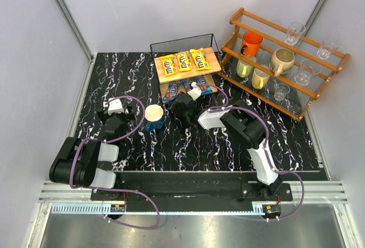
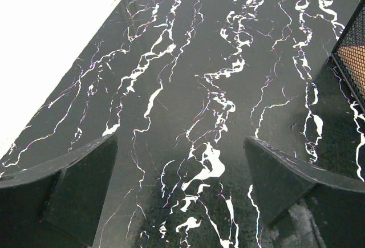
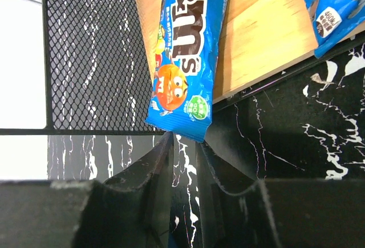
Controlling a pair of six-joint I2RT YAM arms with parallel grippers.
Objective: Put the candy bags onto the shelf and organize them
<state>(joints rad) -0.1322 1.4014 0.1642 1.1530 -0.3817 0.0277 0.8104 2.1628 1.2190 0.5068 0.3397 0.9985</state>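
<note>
The shelf (image 1: 212, 61) stands at the back centre. Three yellow candy bags (image 1: 183, 61) lie side by side on its top board. Blue bags lie on the lower board at its left (image 1: 171, 90) and right (image 1: 206, 85). My right gripper (image 1: 182, 97) is at the lower tier's front edge. In the right wrist view its fingertips (image 3: 185, 138) are a narrow gap apart with nothing between them. They sit just under the overhanging end of a blue bag (image 3: 185, 48) lying flat on the board (image 3: 262, 37). A second blue bag (image 3: 333, 8) lies to its right. My left gripper (image 1: 117, 113) (image 2: 179, 139) is open and empty over bare table.
A blue cup (image 1: 154, 117) with a white inside stands between the two grippers. An orange-brown slatted rack (image 1: 285, 60) with mugs and glasses stands at the back right. The shelf's black mesh side (image 3: 91, 60) is left of the right fingers and also shows in the left wrist view (image 2: 351, 60).
</note>
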